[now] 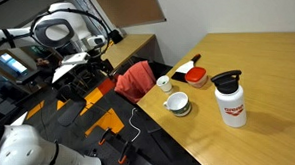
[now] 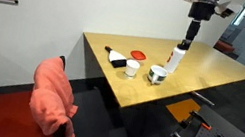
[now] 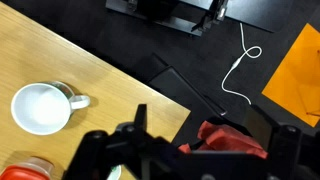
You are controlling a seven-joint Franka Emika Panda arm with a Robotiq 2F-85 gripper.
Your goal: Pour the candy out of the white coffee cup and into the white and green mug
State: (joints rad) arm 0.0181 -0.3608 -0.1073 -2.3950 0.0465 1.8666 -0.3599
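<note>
Wooden surface [image 2: 213, 74] is set in an office room, with a red cloth [image 2: 54, 97] draped on a chair beside it. Cup [image 2: 132, 68] is stood near the edge, just beside mug [image 2: 157, 75], well below the raised hand [image 3: 188, 140]. Hand is spread apart, nothing held.

Here's the arm [image 1: 61, 39]: smooth white shells, rounded all over, with black bands where the links meet. One joint carries a round pale-grey cap [image 1: 55, 30] ringed in black. Thin black cables [image 1: 90, 20] arc off the links behind the tool. Now the tool [image 2: 191, 32] itself, a slim black shape in an exterior view, with a grey-and-dark wrist block [image 2: 204, 1] right above it. Up close in the wrist view it's matt black throughout, blocky and angular, and its fingers [image 3: 140, 118] are flat dark bars with squared edges.
</note>
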